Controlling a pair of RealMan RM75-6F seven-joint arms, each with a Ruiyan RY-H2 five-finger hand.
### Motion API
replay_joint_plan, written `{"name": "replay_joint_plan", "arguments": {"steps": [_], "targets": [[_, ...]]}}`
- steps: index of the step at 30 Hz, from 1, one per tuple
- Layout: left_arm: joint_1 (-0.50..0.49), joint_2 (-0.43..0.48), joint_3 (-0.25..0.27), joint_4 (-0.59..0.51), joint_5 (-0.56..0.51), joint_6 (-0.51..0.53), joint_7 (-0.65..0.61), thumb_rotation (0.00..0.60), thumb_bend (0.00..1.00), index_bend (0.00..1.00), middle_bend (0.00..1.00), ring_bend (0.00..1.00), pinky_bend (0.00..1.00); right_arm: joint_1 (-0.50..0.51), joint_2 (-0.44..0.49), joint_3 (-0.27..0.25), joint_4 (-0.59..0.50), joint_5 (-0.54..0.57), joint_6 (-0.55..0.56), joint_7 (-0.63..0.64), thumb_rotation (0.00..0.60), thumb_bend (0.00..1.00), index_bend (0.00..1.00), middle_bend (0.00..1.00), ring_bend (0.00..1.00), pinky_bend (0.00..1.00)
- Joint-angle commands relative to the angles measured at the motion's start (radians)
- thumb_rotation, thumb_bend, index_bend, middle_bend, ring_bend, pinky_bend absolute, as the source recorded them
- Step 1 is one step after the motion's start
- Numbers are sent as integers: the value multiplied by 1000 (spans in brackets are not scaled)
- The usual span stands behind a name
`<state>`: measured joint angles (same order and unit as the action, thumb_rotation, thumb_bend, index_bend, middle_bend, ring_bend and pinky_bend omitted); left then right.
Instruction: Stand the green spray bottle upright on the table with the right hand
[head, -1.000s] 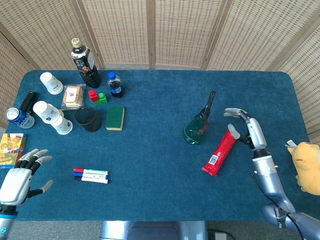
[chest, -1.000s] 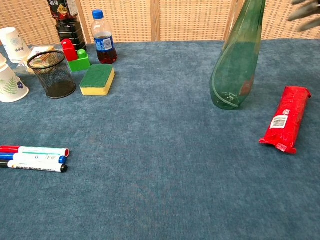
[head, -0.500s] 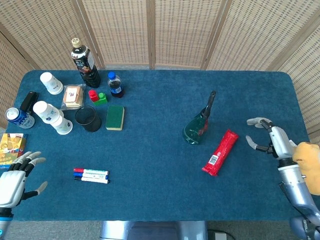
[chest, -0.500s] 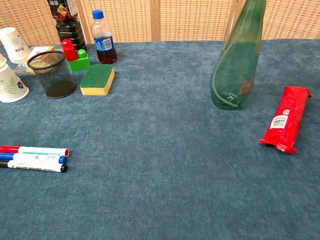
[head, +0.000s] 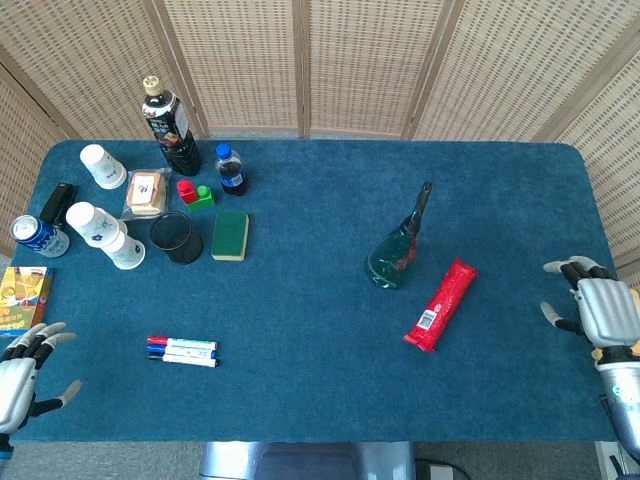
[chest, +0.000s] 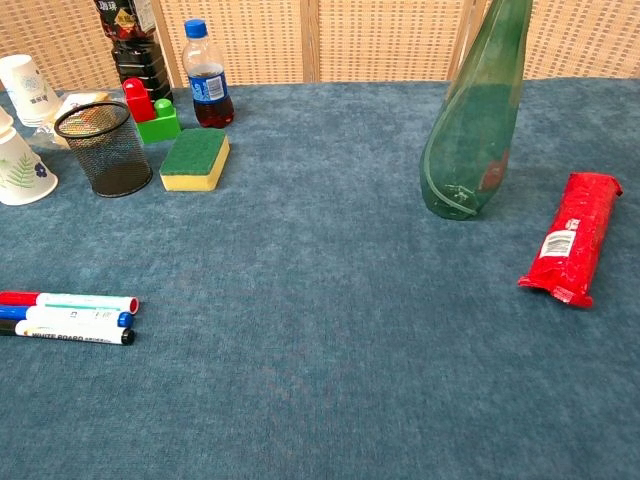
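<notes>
The green spray bottle (head: 396, 250) stands upright right of the table's middle, its dark nozzle pointing up; the chest view shows its body (chest: 472, 130) with the top cut off by the frame. My right hand (head: 593, 307) hangs open at the table's right edge, well apart from the bottle, holding nothing. My left hand (head: 22, 372) is open at the front left corner, fingers spread. Neither hand shows in the chest view.
A red packet (head: 440, 305) lies just right of the bottle. Marker pens (head: 183, 350) lie front left. At the back left stand a green sponge (head: 230, 235), mesh cup (head: 179, 237), paper cups (head: 104, 235), a cola bottle (head: 231, 168), a dark bottle (head: 171, 125) and a can (head: 36, 235).
My right hand has drawn away from the red packet to the table's right edge. My left hand has slid down toward the front left corner. The bottle has not moved.
</notes>
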<state>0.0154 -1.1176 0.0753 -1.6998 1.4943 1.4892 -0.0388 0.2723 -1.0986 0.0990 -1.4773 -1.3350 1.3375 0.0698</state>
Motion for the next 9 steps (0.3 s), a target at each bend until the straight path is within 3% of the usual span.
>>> {"name": "replay_joint_plan", "arguments": {"steps": [1,9], "targets": [[15,7,7,2,1,16,-3,600,305,271,203,140,132,-66,43,-4,-117,57,66,-117,600,304,310,354,181,288],[20,3,3,5,3,13,-3,600,303,272,203,140,122,-84,57,-3,-179,54,71,-155,600,295,315,353,162,274]]}}
